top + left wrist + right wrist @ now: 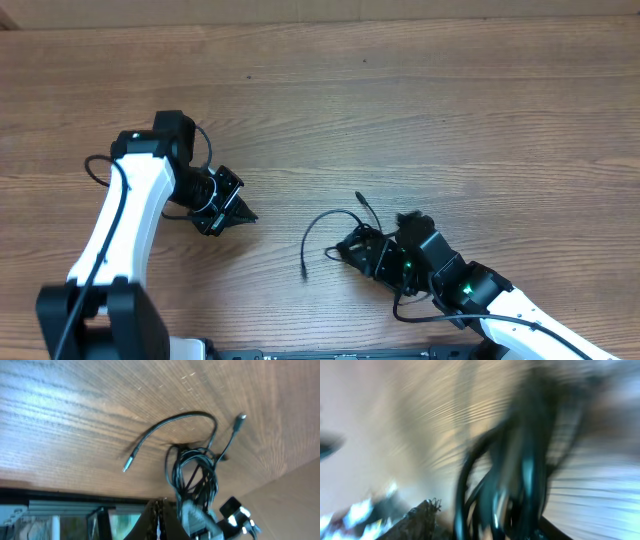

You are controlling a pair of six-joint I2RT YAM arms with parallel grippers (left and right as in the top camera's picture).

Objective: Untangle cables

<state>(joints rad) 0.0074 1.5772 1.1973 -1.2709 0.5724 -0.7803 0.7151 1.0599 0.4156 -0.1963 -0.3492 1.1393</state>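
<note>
The cables (335, 214) are thin black cords on the wooden table, knotted into a bundle (196, 467) with one loose arc ending in a small plug (128, 465) and another plug (240, 417) sticking up. My right gripper (362, 250) is at the bundle. In the blurred right wrist view its jaws (490, 512) stand apart with the cords (520, 480) between them, and pale table shows between the left finger (417, 519) and the nearest cord. My left gripper (245, 214) is shut on nothing, left of the cables and apart from them; its tips (161, 505) are pressed together.
The wooden table (400, 90) spreads far and to both sides. The near table edge and a black frame (60, 505) lie just in front of the bundle. The right arm's own thicker wire (430, 318) loops beside its wrist.
</note>
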